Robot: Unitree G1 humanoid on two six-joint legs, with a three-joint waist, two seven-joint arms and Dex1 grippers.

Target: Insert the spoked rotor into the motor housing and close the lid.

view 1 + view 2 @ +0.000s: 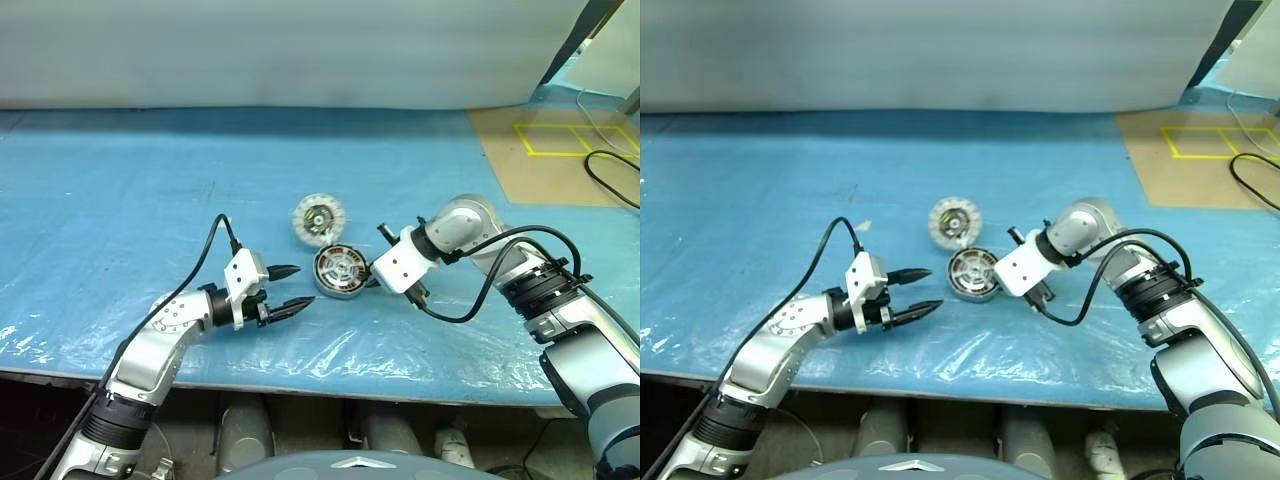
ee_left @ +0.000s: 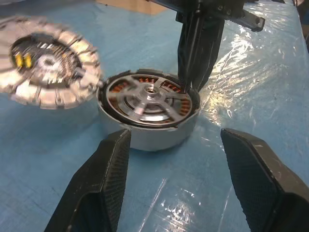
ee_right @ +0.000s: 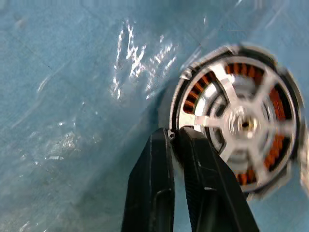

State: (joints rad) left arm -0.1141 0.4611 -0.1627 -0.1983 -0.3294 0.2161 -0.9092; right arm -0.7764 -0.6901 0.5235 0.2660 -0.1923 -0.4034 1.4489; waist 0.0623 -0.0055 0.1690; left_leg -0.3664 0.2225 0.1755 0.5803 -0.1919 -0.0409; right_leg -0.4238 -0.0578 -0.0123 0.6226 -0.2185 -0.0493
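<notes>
Left gripper (image 1: 287, 289) jaws apart, just short of the motor housing (image 1: 339, 271) | spoked rotor (image 2: 145, 96) sits inside it, which we see in the wrist views | lid (image 1: 319, 219) lies just beyond on the desk (image 1: 120, 180) | right gripper (image 3: 175, 136) jaws pinched together on the housing's rim.

1. The two head views look forward and down over the blue table (image 1: 150, 180) from well back (near-identical twins).
2. The left wrist view looks low and close at the motor housing (image 2: 149, 108) from its left.
3. The right wrist view looks steeply down, very near the same housing.
</notes>
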